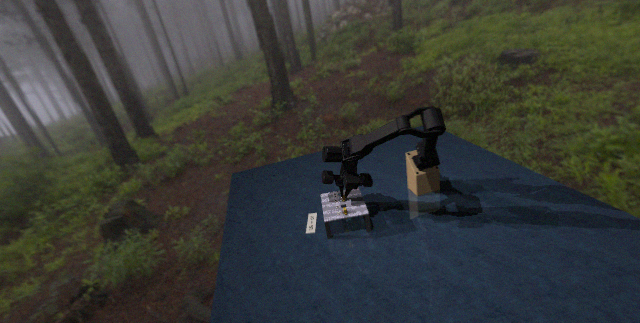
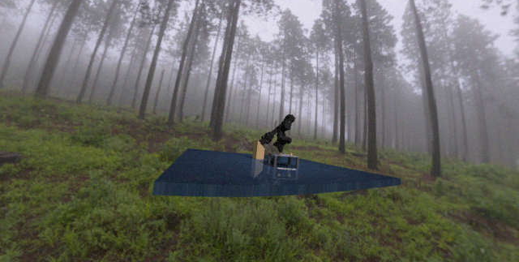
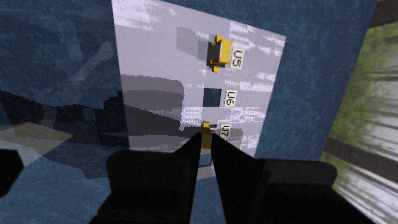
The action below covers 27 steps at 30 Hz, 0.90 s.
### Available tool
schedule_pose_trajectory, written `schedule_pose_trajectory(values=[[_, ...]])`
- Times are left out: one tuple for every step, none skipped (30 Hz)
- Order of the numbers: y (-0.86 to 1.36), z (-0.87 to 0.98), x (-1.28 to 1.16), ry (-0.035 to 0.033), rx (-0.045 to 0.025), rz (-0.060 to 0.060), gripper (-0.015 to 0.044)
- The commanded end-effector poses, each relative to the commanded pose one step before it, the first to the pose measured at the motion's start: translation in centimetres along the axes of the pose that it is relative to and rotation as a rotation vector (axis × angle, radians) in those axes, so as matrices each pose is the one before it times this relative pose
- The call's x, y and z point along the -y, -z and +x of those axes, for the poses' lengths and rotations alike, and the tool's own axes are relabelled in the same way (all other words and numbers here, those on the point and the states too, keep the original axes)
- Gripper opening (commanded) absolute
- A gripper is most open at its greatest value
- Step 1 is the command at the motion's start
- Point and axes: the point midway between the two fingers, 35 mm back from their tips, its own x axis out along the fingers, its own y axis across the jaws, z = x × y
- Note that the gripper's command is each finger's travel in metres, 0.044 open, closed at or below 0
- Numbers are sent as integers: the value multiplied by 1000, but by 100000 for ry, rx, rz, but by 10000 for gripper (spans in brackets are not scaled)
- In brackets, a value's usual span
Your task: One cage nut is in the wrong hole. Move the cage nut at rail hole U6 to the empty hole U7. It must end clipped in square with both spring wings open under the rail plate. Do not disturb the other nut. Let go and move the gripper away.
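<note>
The rail plate (image 3: 150,55) (image 1: 331,215) is pale, with a column of square holes. A yellow cage nut (image 3: 224,52) (image 1: 345,210) sits at hole U5. Hole U6 (image 3: 212,97) is empty and dark. My gripper (image 3: 205,136) (image 1: 344,197) points down and is shut on the other yellow cage nut (image 3: 206,125), at the U7 label (image 3: 225,131). The fingertips hide most of this nut and much of hole U7. I cannot tell whether the nut is seated or square, and its spring wings under the plate are not visible.
The plate stands on dark legs (image 1: 369,222) on the blue table (image 1: 280,263). A small white label card (image 1: 311,223) lies beside it. The arm's wooden base block (image 1: 423,181) (image 2: 258,152) stands on the other side. Another dark opening (image 3: 205,159) shows beyond U7, partly behind the fingers.
</note>
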Motion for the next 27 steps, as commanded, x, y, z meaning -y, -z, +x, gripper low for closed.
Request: schedule_pose_trajectory(values=[[-84, -30, 128, -666, 303, -552, 25], [1, 3, 6, -185, 0, -6, 25], [0, 0, 1, -30, 0, -1, 25], [0, 0, 2, -60, -1, -2, 25], [0, 1, 3, -86, -1, -3, 25], [0, 1, 4, -112, -1, -4, 25], [0, 1, 5, -140, -1, -5, 25], [0, 1, 6, -166, -1, -6, 25], [0, 1, 7, -182, -1, -6, 25], [0, 1, 7, -186, 0, -6, 25], [0, 1, 7, -187, 0, -6, 25], [0, 1, 7, -187, 0, -6, 25], [0, 0, 8, -169, -1, -6, 25], [0, 0, 7, -167, -1, -6, 25], [0, 0, 7, -167, -1, -6, 25], [0, 0, 1, -29, 0, -1, 25], [0, 0, 3, -58, -1, -2, 25], [0, 0, 4, -83, -1, -3, 25], [0, 0, 5, -108, -1, -4, 25], [0, 0, 6, -134, -1, -4, 25], [0, 0, 8, -161, -2, -5, 25], [0, 0, 8, -165, -2, -5, 25], [0, 0, 8, -166, -2, -5, 25], [0, 0, 8, -166, -1, -5, 25], [0, 0, 8, -166, -1, -5, 25], [-1, -1, 9, -166, -1, -5, 25], [0, 0, 1, -30, -1, -1, 25]])
